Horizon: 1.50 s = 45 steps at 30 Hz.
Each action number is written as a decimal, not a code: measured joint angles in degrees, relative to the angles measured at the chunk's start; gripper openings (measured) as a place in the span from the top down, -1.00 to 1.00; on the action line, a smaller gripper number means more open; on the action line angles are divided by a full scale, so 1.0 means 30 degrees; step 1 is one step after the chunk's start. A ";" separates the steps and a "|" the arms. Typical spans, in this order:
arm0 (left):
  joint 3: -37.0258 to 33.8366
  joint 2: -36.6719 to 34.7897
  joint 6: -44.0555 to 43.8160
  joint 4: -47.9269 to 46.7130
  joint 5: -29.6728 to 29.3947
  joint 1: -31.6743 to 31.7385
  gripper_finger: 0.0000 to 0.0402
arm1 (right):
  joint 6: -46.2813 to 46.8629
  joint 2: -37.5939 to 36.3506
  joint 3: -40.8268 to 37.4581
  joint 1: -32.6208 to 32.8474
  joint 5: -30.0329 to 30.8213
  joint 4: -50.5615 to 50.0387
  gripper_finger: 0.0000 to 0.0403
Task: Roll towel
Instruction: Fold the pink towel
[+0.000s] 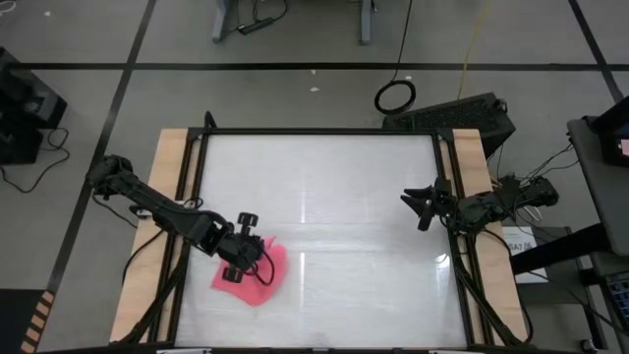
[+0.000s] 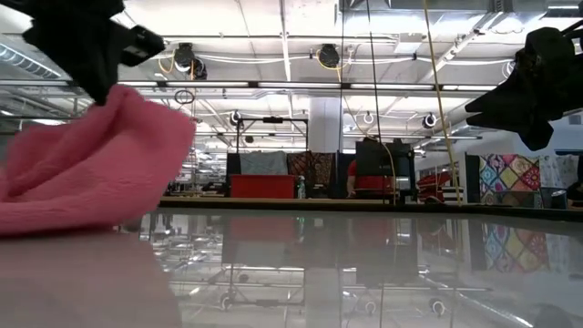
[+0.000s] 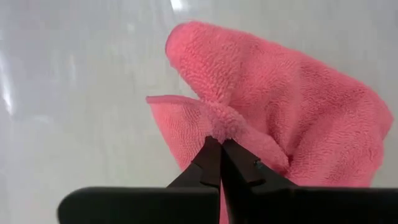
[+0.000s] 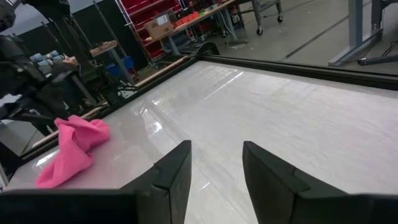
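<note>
My left gripper (image 3: 219, 144) pinches a raised fold of the crumpled bright pink fluffy towel (image 1: 257, 272), bunched near the table's (image 1: 324, 187) front-left; my right gripper (image 4: 216, 163) hovers released.

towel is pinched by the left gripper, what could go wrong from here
1. The left gripper grips only a small fold of the towel, so the cloth may slip free.
2. The towel is bunched near the table's left front corner, not flat, so a roll would likely come out lopsided.
3. The right gripper waits open at the far side, giving no support.
</note>
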 joint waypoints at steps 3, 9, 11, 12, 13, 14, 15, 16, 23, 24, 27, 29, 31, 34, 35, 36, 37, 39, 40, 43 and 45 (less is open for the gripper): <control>0.0019 0.0000 0.1613 0.0838 -0.0265 0.0132 0.99 | -0.0013 -0.0003 -0.0005 0.0005 0.0012 0.0040 0.33; 0.0019 0.0000 0.3650 0.2602 -0.0764 0.0764 0.99 | -0.0855 -0.0003 -0.0007 0.0000 0.0091 0.1386 0.33; 0.0019 0.0000 0.4507 0.3212 -0.1136 0.0947 0.99 | -0.1407 0.0005 0.0000 0.0006 0.0105 0.2269 0.33; 0.0019 0.0000 0.4996 0.3586 -0.1283 0.1059 0.99 | -0.1877 0.0005 0.0000 0.0000 0.0104 0.2833 0.33; 0.0019 0.0000 0.5522 0.3995 -0.1449 0.1189 0.99 | -0.2326 0.0005 0.0000 0.0000 0.0084 0.3324 0.33; 0.0019 0.0000 0.6094 0.4435 -0.1629 0.1315 0.99 | -0.2596 0.0005 0.0000 0.0000 0.0017 0.3754 0.33; 0.0019 0.0000 0.6711 0.4874 -0.1766 0.1426 0.99 | -0.2850 0.0005 0.0000 0.0000 -0.0118 0.4161 0.33; 0.0019 0.0000 0.7343 0.5349 -0.1849 0.1541 0.99 | -0.3226 0.0028 0.0000 0.0000 -0.0384 0.4606 0.33; 0.1298 0.0000 1.1140 0.6908 -0.1884 0.2306 0.99 | -0.5789 0.1581 0.0000 0.0000 -0.1942 0.7510 0.33; 0.1611 0.0000 1.1518 0.6893 -0.1890 0.2421 0.99 | -0.6045 0.1970 0.0000 0.0000 -0.1942 0.7898 0.33; 0.2717 0.0000 1.2332 0.6898 -0.1856 0.2760 0.99 | -0.6857 0.3312 0.0000 -0.0066 -0.1942 0.9289 0.31; 0.3418 0.0000 1.2804 0.6890 -0.1607 0.2934 0.99 | -0.7363 0.4247 0.0000 -0.0199 -0.1952 1.0410 0.27; 0.4024 0.0002 1.3244 0.6896 -0.1299 0.3131 0.99 | -0.7953 0.5212 0.0000 -0.0369 -0.1972 1.1763 0.20; 0.4798 0.0159 1.3888 0.7016 -0.1019 0.3338 0.99 | -0.8946 0.6558 0.0000 -0.0484 -0.2000 1.3873 0.06; 0.5032 0.0248 1.4092 0.7011 -0.0844 0.3386 0.99 | -0.9291 0.7031 0.0000 -0.0488 -0.2039 1.4668 0.00; 0.5276 0.0374 1.4186 0.7017 -0.0664 0.3468 0.99 | -0.9677 0.7486 0.0000 -0.0481 -0.2081 1.5475 -0.06; 0.5479 0.0509 1.4259 0.7169 -0.0524 0.3530 0.99 | -1.0091 0.7940 0.0000 -0.0481 -0.2186 1.6193 -0.11; 0.5697 0.0762 1.4423 0.7524 0.0060 0.3700 0.99 | -1.1047 0.8888 0.0022 -0.0488 -0.2957 1.7582 -0.20; 0.5754 0.0907 1.4647 0.7626 0.0430 0.3784 0.99 | -1.1572 0.9411 0.0134 -0.0482 -0.3401 1.8009 -0.24; 0.5891 0.1553 1.5195 0.8251 0.0944 0.4015 0.99 | -1.2792 1.1182 0.0921 -0.0481 -0.4176 1.8155 -0.29; 0.6015 0.2105 1.5547 0.8317 0.0964 0.4208 0.99 | -1.3699 1.2601 0.1629 -0.0481 -0.4441 1.8162 -0.28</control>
